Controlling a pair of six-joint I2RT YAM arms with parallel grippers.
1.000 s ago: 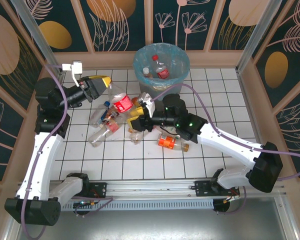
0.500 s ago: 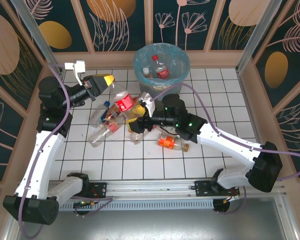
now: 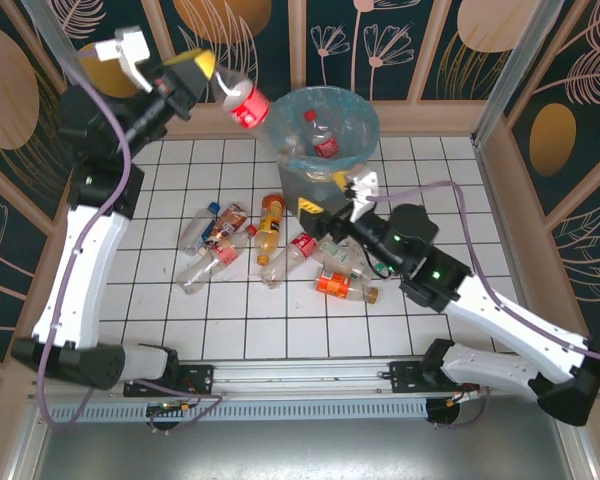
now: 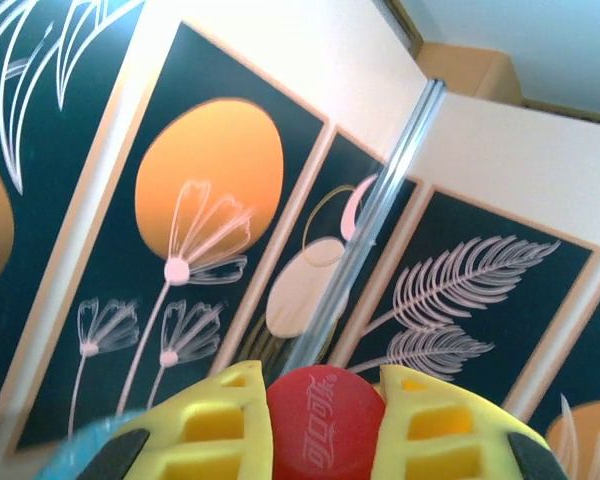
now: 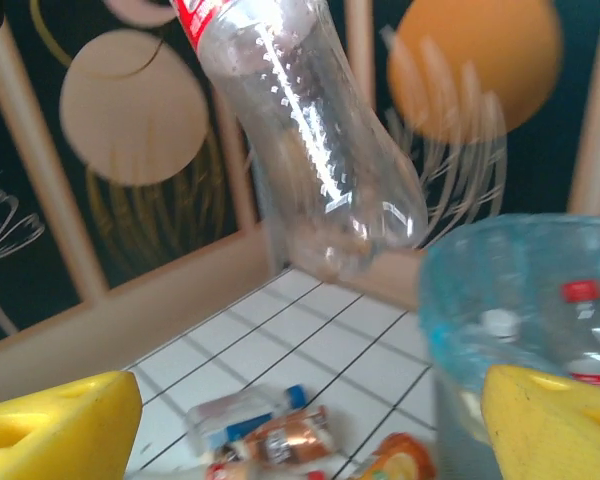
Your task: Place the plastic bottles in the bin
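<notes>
**Red-labelled bottle held high beside the bin**

Top external: the left gripper (image 3: 204, 72) is clamped on a red-labelled bottle (image 3: 244, 103), high and just left of the bin (image 3: 276, 130). Other bottles (image 3: 345, 286) lie on the tiles (image 3: 180, 320). The right gripper (image 3: 316, 211) hovers at the bin's front.

Left wrist: yellow fingers (image 4: 215, 425) pinch the red cap.

Right wrist: fingers (image 5: 55, 425) stand wide apart, empty.

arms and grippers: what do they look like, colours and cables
The left arm and right arm have white shells with black joints and bases. A lilac cable loops along each. The left gripper and right gripper have chunky yellow fingers with cut-out pockets, on black bodies.
</notes>
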